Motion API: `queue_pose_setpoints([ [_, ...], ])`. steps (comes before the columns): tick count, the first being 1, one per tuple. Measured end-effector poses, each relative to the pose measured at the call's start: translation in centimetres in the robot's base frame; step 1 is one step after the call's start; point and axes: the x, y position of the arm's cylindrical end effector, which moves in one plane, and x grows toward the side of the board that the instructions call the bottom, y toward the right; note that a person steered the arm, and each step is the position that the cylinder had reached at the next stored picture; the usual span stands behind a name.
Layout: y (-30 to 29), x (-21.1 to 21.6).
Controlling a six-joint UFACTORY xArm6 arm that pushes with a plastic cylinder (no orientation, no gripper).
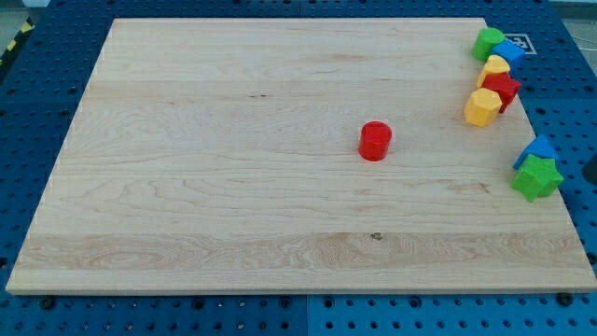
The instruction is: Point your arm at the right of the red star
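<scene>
The red star (505, 90) lies near the board's right edge, toward the view's top. A yellow block (494, 66) touches it above and a yellow hexagon (481, 108) touches it at lower left. My tip and rod do not show on the board. Only a small dark sliver (592, 169) sits at the view's right edge, and it is the tip of my rod.
A red cylinder (375, 141) stands near the middle of the wooden board (233, 168). A green block (486, 42) and a blue block (510, 51) sit at the top right corner. A blue triangle (538, 147) and a green star (536, 176) lie at the right edge.
</scene>
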Motion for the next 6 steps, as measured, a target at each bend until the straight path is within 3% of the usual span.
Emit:
queue_pose_setpoints([
  [4,-1.6,-10.4],
  [6,-4.2,-12.4],
])
